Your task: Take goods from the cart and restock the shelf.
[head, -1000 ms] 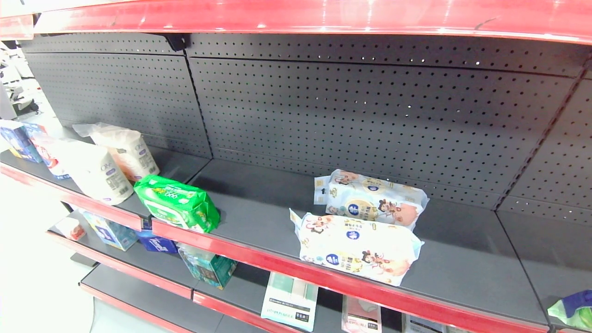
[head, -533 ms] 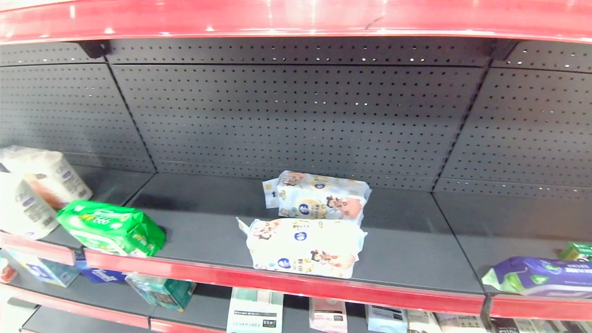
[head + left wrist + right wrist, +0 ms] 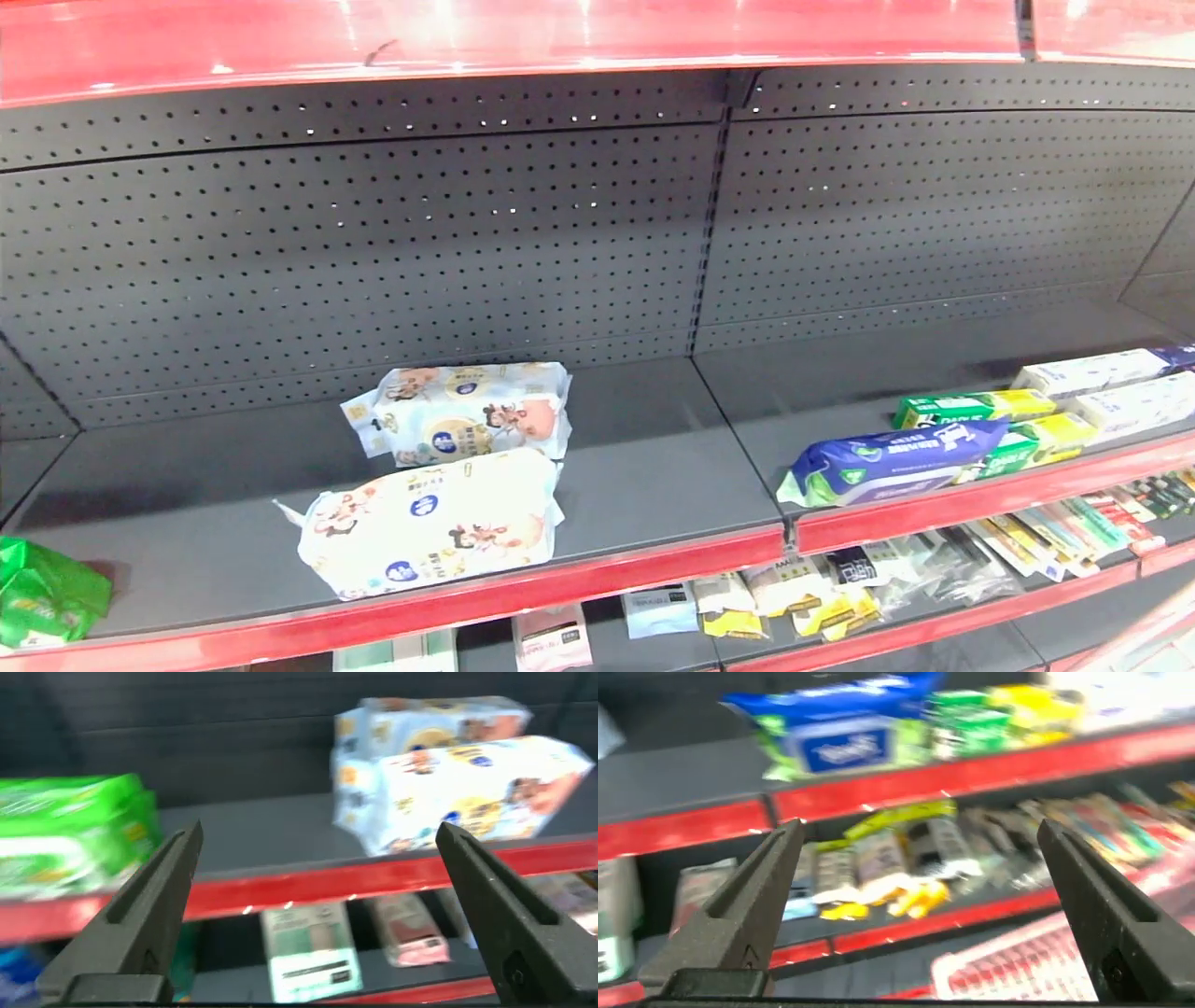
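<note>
Two white cartoon-printed packs lie on the grey shelf [image 3: 653, 467], one at the front [image 3: 434, 527] and one behind it [image 3: 467, 411]. In the left wrist view my left gripper [image 3: 320, 829] is open and holds nothing. It hangs in front of the shelf's red edge [image 3: 280, 891], between a green pack [image 3: 70, 845] and the white packs [image 3: 467, 784]. My right gripper [image 3: 920, 826] is open too, with nothing in it. It faces a blue and green wipes pack [image 3: 836, 733] on the shelf bay to the right.
On the far left of the head view sits the green pack [image 3: 47, 593]. The right bay holds the blue wipes pack [image 3: 887, 457], green-yellow boxes [image 3: 976, 408] and white boxes [image 3: 1092, 371]. Small goods crowd the lower shelf [image 3: 822, 597]. A black pegboard [image 3: 373, 252] backs the shelf.
The head view has swung to the right, so the packs now show further left and the right bay has come into sight. Nothing on the shelf itself has moved.
</note>
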You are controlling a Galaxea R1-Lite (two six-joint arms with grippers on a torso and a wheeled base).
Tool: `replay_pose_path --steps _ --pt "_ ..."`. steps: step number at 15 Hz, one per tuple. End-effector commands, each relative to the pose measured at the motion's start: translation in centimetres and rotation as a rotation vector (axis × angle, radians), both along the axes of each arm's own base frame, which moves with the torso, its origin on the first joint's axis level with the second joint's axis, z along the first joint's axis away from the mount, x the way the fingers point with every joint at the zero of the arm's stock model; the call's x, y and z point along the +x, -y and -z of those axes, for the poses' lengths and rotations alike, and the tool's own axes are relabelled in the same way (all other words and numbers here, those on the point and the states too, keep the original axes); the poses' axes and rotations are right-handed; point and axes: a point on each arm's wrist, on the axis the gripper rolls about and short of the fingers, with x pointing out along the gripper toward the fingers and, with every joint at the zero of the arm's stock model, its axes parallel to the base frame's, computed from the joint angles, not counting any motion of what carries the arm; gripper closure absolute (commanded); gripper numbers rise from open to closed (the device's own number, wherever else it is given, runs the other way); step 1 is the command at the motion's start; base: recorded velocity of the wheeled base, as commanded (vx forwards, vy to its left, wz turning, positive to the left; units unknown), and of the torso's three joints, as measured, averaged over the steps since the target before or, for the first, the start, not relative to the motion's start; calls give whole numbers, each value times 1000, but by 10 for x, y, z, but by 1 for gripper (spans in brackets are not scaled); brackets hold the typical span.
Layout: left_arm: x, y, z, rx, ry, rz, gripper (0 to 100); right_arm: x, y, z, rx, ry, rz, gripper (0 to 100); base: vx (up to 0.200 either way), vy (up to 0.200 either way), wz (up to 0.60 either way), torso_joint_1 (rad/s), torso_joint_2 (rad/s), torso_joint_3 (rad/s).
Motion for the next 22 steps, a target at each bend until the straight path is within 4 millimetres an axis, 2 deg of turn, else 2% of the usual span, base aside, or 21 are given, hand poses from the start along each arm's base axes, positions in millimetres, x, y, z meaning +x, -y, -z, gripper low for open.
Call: replay_pose_path --steps 1,2,3,4,5,6,7,8,9,12,17,22 --pt "0 0 0 1 -2 10 0 0 0 0 1 -4 -1 0 0 0 0 0 0 0" --pt "0 1 -1 -2 -2 32 0 0 0 0 1 -4 -1 0 0 0 0 0 0 0" --pt "-1 1 -11 -5 18 42 0 0 0 0 1 -4 -1 0 0 0 0 0 0 0" --pt "7 1 -59 -31 -12 32 0 0 0 0 1 -4 -1 0 0 0 0 0 0 0" --pt "29 0 -108 -121 -52 -4 0 0 0 0 1 -4 -1 0 0 0 0 0 0 0" --pt "53 -1 -135 -132 -93 -82 0 0 0 0 1 -4 -1 0 0 0 0 0 0 0" --pt "77 -5 -137 -89 -179 -214 0 0 0 0 1 -4 -1 0 0 0 0 0 0 0" --pt "96 -10 -129 -1 -281 -364 0 0 0 0 1 -4 -1 0 0 0 0 0 0 0" --pt "107 -13 -122 37 -349 -432 0 0 0 0 1 -4 -1 0 0 0 0 0 0 0" --pt "126 -13 -86 59 -542 -395 0 0 0 0 1 -4 -1 0 0 0 0 0 0 0" --pt "126 -11 -55 113 -703 -267 0 0 0 0 1 -4 -1 0 0 0 0 0 0 0" --pt "141 -11 -48 123 -769 -236 0 0 0 0 1 -4 -1 0 0 0 0 0 0 0"
